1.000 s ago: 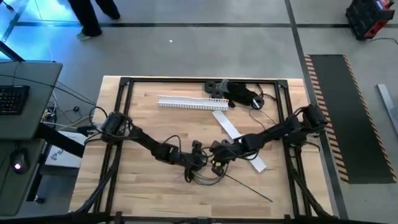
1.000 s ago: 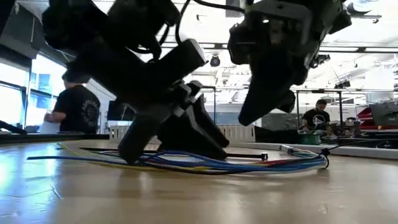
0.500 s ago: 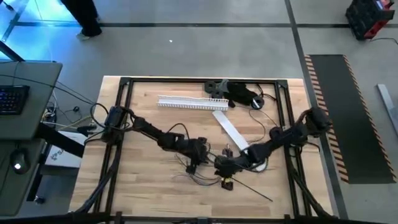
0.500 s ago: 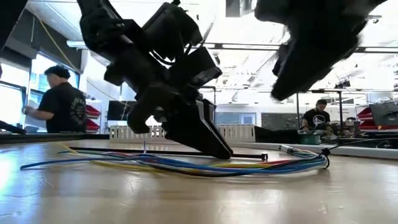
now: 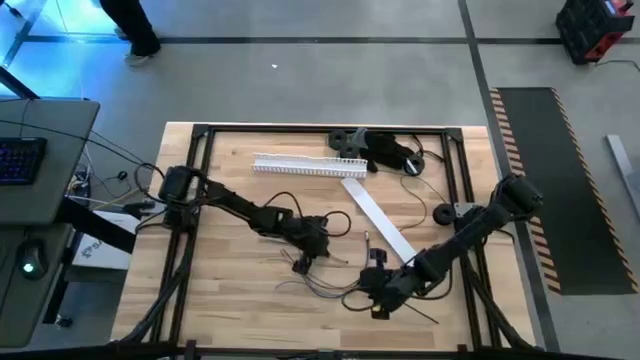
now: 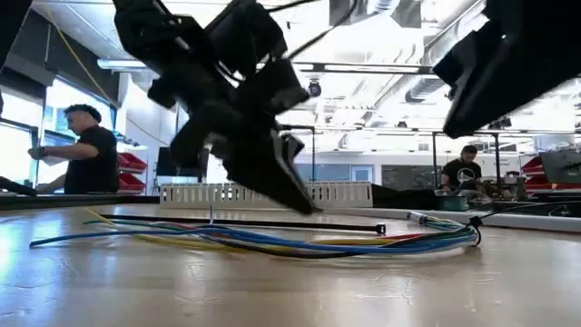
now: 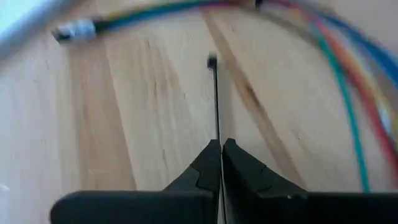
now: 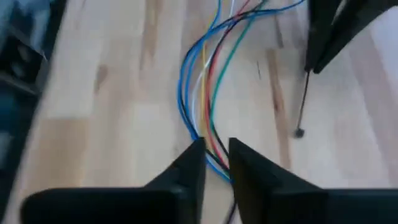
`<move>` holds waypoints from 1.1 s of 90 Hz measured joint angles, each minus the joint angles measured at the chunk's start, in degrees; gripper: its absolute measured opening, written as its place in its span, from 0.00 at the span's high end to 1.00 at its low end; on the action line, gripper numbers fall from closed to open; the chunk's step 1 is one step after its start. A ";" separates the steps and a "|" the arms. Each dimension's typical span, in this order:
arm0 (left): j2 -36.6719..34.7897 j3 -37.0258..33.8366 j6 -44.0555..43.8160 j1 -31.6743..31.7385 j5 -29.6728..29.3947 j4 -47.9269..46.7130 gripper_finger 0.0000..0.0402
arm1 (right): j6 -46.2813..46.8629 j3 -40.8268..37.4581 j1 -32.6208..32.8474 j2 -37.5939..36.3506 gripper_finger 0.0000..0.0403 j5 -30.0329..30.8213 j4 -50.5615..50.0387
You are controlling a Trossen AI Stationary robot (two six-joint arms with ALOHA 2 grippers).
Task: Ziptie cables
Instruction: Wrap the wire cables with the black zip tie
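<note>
The cables (image 5: 325, 285) are a loose bunch of thin coloured wires lying curved on the wood near the table's middle, also seen in the low view (image 6: 272, 241) and the right wrist view (image 8: 202, 93). My left gripper (image 5: 302, 260) hangs just above and beside them, shut on a thin black ziptie (image 7: 215, 99). My right gripper (image 5: 365, 295) stands nearer the front edge, raised off the table. It is open by a narrow gap (image 8: 216, 149), and the cables run beneath that gap. My left gripper pinches the ziptie's thin strap (image 7: 217, 134) between its two fingertips. The fingers slant down from above and lie along the strap. The strap sticks out past the tips (image 8: 303, 93), its small head (image 8: 299, 132) at the free end, low over the wood.
A second long black ziptie (image 5: 400, 303) lies on the wood at the near right. At the back are a white slotted strip (image 5: 300, 165), a flat white strip (image 5: 380, 225) and a black gadget (image 5: 385, 150). People (image 6: 91, 154) stand in the room beyond.
My right gripper has drawn back from the table's middle toward the near edge and risen. My left gripper has lifted off the wood, staying over the cables. The cables' free ends now lie spread out beside it.
</note>
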 joint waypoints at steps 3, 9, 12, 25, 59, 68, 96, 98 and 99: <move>-0.42 0.07 -0.36 0.03 0.12 -0.53 1.00 | -3.24 0.00 -0.46 0.17 0.77 -0.38 -0.07; -0.79 0.05 -0.80 0.03 0.20 -1.53 1.00 | -10.86 0.00 -1.83 0.87 0.70 -1.51 -0.74; -0.92 0.04 -1.27 0.03 0.21 -1.51 1.00 | -15.53 0.00 -2.75 1.33 0.67 -2.02 -1.20; -1.27 0.04 -5.60 -0.76 -0.34 -0.40 1.00 | -31.58 1.07 -7.21 2.01 0.60 -1.32 -5.95; -7.36 0.15 -11.57 -12.12 -12.27 -0.17 1.00 | -51.77 3.37 -16.84 2.64 0.61 -16.16 -8.83; -9.17 0.24 -11.59 -15.66 -20.25 -1.01 1.00 | -50.11 3.37 -18.16 4.37 0.61 -15.89 -7.20; -9.42 0.16 -12.44 -19.66 -28.78 -3.22 1.00 | -25.37 3.32 -19.30 7.45 0.61 -16.22 -6.44; -9.40 0.15 -12.75 -19.76 -28.87 -3.45 1.00 | -23.66 3.32 -19.13 7.45 0.61 -16.59 -6.42; -9.40 0.15 -12.90 -19.78 -28.87 -3.52 1.00 | -22.86 3.32 -19.02 7.45 0.61 -16.70 -6.40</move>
